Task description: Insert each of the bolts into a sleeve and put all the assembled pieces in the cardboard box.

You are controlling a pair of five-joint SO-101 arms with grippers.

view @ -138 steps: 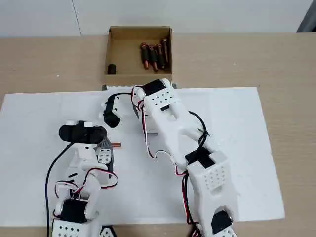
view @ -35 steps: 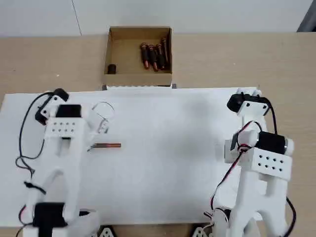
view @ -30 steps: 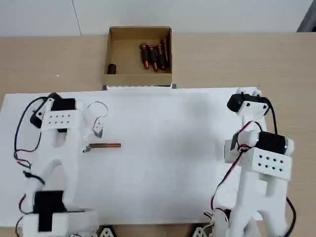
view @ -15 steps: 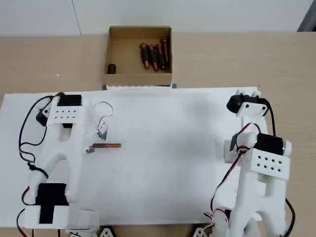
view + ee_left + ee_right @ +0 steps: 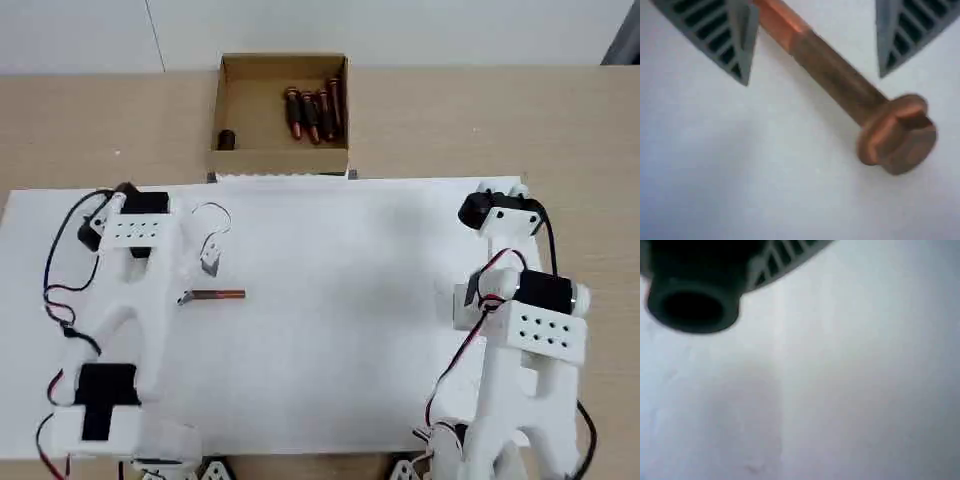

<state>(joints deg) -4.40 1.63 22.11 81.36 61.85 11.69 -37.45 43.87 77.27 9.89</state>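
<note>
1. Though bunched near the cardboard box (image 5: 281,158) seconds ago, now drawn back to opposite sides, leaving one bolt (image 5: 216,294) loose on the white sheet (image 5: 350,300), unsleeved.
2. Hangs over it with left pincer (image 5: 812,75) spread wide, straddling the shank, gripping nothing.
3. Clamps a black sleeve (image 5: 692,310) in right pincer (image 5: 725,275), well apart.

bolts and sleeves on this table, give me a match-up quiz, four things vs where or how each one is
Things
1. loose bolt
2. cluster of copper bolts
3. black sleeve close to the right wrist camera
4. left gripper

Places or states
A. inside the cardboard box
B. held in the right gripper
C. lying flat on the white paper
D. open, one finger on each side of the loose bolt

Pairs: 1-C, 2-A, 3-B, 4-D
</note>
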